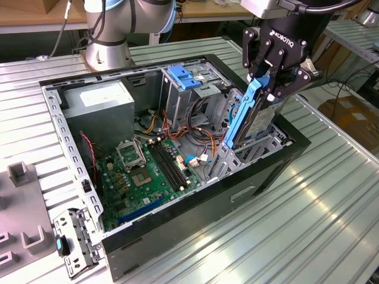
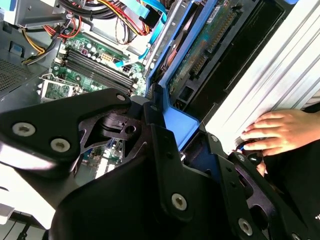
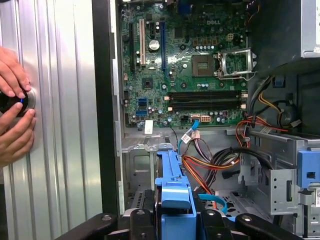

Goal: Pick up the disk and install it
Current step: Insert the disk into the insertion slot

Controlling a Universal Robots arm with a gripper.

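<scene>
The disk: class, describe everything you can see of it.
The disk is a flat rectangular drive in a blue plastic carrier; the second wrist view shows a green circuit-board face. It stands on edge, tilted, held at its top by the tool, jaws shut on it. Its lower end sits in the grey metal bay on the exterior view's right.

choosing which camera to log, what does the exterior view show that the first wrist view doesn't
Exterior view: the arm's base and a loose bracket on the table. First wrist view: a person's hands on a black knob. Both: the green motherboard and the disk, gripped by the end effector.
</scene>
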